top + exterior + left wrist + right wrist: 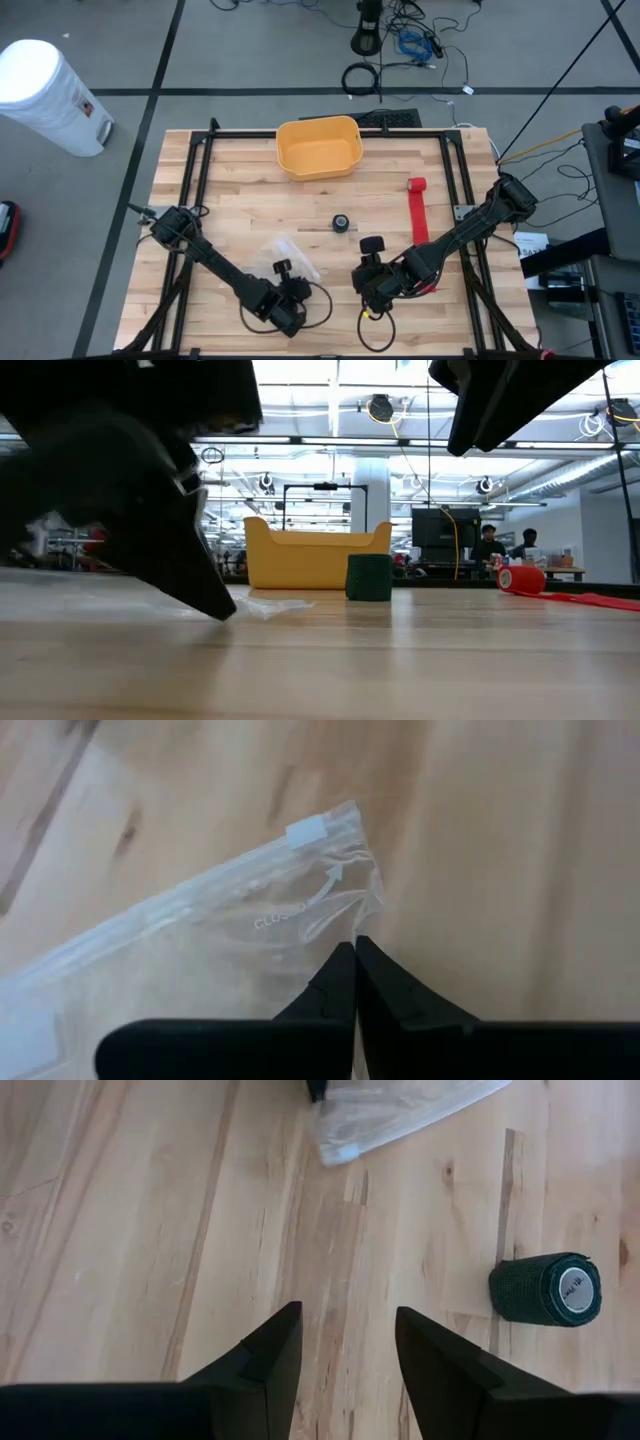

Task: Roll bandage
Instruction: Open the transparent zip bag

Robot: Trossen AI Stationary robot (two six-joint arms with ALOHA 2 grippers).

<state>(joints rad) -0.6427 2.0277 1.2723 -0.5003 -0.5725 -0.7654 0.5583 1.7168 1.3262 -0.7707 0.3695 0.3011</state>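
So nearest to us, at the front edge of the wooden table (230, 215), we had both arms, the left one low and the right one higher up; the left gripper (355, 952) was down at the front left, fingers pinched completely together right at the corner of a clear zip bag (200, 960); we honestly couldn't tell if any plastic was actually caught between the tips or if they were just touching the edge of it; the bag lay flat on the wood, with its white slider (306, 832) at the corner a little beyond the fingertips.

The right gripper (348, 1342) sat just to the right of that, front centre, hovering over bare wood with its two fingers spread apart and nothing between them; from its wrist camera we saw the end of the same bag off ahead and a dark green bandage roll (546, 1289) standing on its end.

A bit further back, roughly mid-table, that dark green roll (342, 223) sat alone, well apart from both grippers; to its right the red bandage (417, 210) lay mostly unrolled, a long strip running front to back with the small rolled end (417, 184) at the far end, nobody holding it.

Furthest back on the table was the yellow bin (318, 146); beyond the table, in the low view, a couple of people (490, 545) sat at desks.
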